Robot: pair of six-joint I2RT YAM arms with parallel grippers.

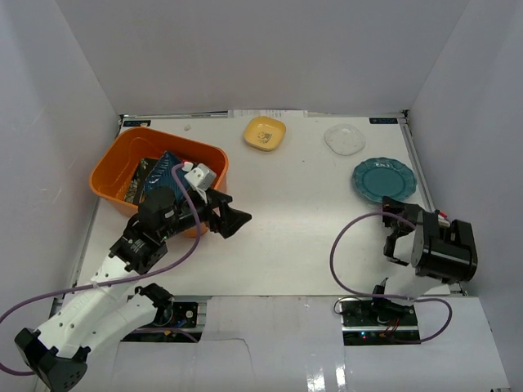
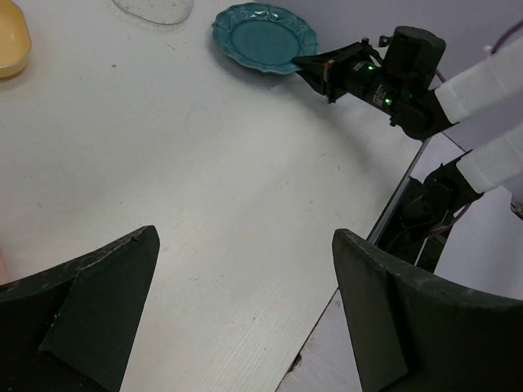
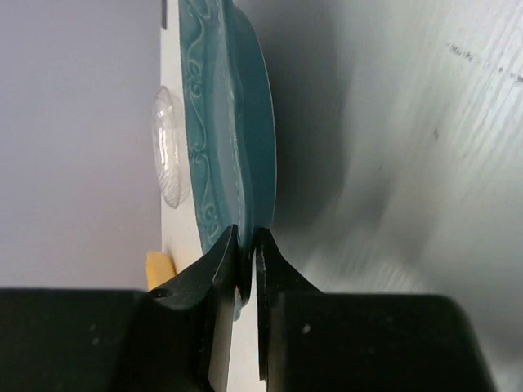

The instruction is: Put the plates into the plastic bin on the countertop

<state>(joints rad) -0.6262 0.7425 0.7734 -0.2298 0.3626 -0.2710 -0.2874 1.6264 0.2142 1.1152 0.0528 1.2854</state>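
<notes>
Teal scalloped plate (image 1: 384,180), well right of the orange bin (image 1: 176,140), is rim-pinched in my right gripper (image 3: 248,238); left gripper (image 2: 245,245) gapes.

Plates (image 1: 163,170) in bin (image 1: 110,167) partly hidden by L arm (image 1: 122,253); yellow dish (image 2: 10,41), teal plate (image 3: 237,122) cut off at edges.

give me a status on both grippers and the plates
Status: left gripper open, empty, beside orange bin. Then right gripper pinched on teal scalloped plate rim. Not yet binned: yellow dish, clear plate. Possible obstruction: left gripper near the route.
</notes>
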